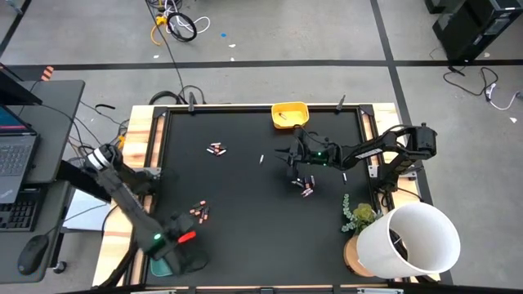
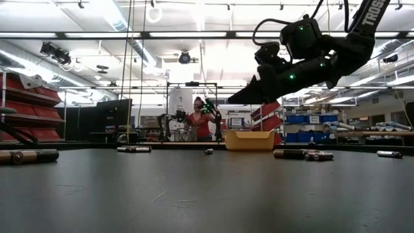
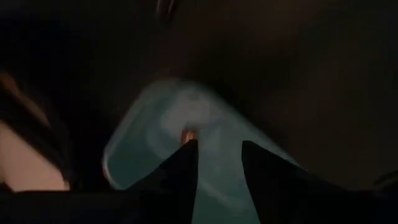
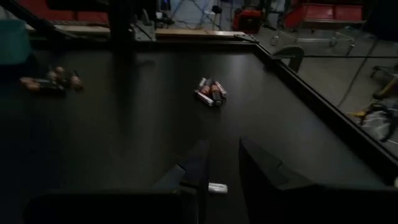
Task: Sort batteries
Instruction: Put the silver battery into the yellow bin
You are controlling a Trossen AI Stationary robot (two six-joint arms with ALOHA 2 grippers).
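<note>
The left gripper (image 1: 176,245) hangs over a pale blue tray (image 1: 163,265) at the near left corner of the table (image 1: 245,196). In the left wrist view its fingers (image 3: 186,168) stand apart with a gap between them and nothing gripped, and a small copper-tinted battery (image 3: 189,133) shows just past the fingertips, over the tray floor (image 3: 168,118). This looks like a drop in progress. To do it well, keep the jaws spread and lift straight up, so no finger catches the tray's edge or drags the battery out.

The right gripper (image 1: 301,155) hovers above the mat near the yellow bin (image 1: 289,114). Its fingers (image 4: 198,165) are parted, and a pale battery (image 4: 217,187) lies on the mat between the tips; whether it is pinched I cannot tell.

Other batteries lie in 3 loose clusters: 1 at centre-left (image 1: 216,149), 1 near the left arm (image 1: 198,213), 1 under the right arm (image 1: 305,185). A lone battery (image 1: 261,159) lies mid-table.

The next pick probably suits the near-left cluster. Approach from above, single out 1 battery, and close across its round body, since it rolls easily.
</note>
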